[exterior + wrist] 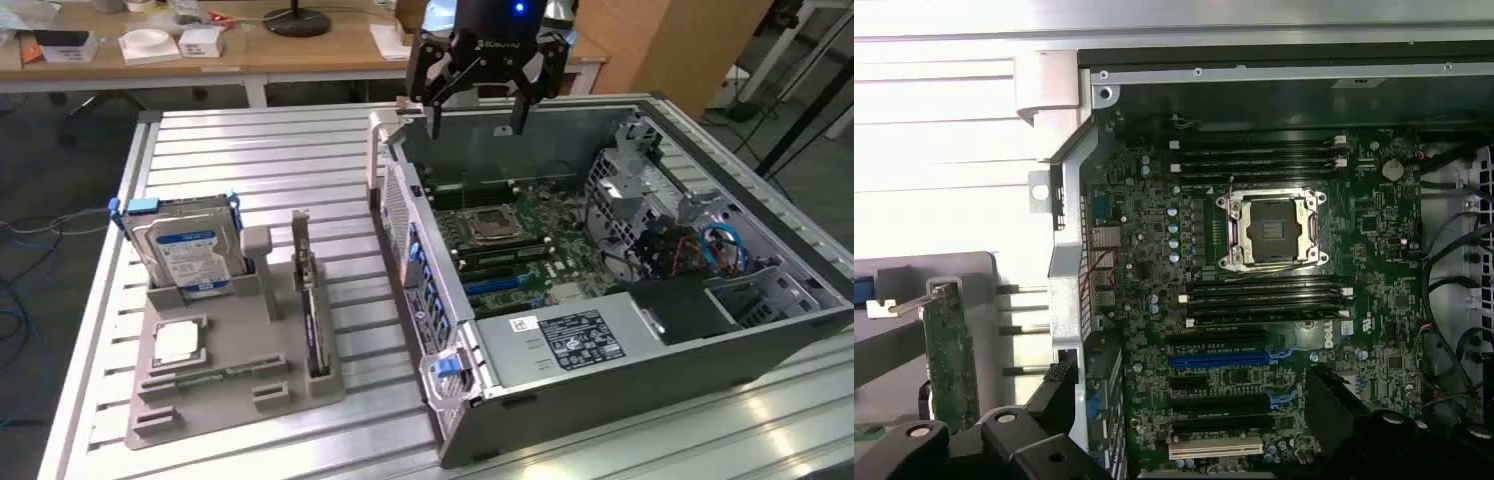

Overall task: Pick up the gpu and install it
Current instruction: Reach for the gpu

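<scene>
- Hovering over the inside of the open computer case (667, 390), the claw (477, 122) has its fingers spread wide with nothing between them, so it carries no load yet.
- The gpu (310, 300) stands on its long edge in a slot of the grey holder (220, 398), on the exterior view's left of the case and well apart from the claw. Standing it upright likely leaves its upper edge free for a pinch from above.
- In the same holder, the hard drive (187, 255) stands upright at the far end and a processor chip (176, 343) lies flat nearer. Each sits in its own recess, apparently to stop parts sliding on the ribbed surface (267, 150).
- The case lies on its side with the panel off, which turns the motherboard (534, 240) face up and makes its expansion slots (505, 285) reachable from overhead. Those slots look empty, so the install is not yet done.
</scene>
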Motion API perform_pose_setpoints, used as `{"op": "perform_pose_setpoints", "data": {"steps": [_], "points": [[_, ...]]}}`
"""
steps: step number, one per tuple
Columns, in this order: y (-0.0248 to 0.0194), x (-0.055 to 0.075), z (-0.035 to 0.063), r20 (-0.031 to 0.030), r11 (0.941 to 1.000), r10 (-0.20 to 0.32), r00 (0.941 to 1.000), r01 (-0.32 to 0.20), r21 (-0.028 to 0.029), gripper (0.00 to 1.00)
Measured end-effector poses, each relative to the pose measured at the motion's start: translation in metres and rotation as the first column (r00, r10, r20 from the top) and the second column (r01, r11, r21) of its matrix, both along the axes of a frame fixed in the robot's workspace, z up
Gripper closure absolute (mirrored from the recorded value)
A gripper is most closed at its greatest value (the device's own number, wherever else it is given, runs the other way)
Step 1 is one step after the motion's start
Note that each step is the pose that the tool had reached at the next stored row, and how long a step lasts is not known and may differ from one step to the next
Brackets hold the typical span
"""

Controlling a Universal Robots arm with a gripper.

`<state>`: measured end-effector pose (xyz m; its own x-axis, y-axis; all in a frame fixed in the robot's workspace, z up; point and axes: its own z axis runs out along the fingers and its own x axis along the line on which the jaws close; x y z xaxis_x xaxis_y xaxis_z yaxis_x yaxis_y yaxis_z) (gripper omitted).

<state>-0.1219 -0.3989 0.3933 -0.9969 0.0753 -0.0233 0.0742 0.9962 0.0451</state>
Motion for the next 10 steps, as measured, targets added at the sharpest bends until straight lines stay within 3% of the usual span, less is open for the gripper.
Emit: {"op": "perform_pose_setpoints", "data": {"steps": [10], "points": [[-0.0002, 0.0000, 0.0000, -0.0001, 1.0000, 0.000, 1.0000, 0.000, 0.0027, 0.01]]}}
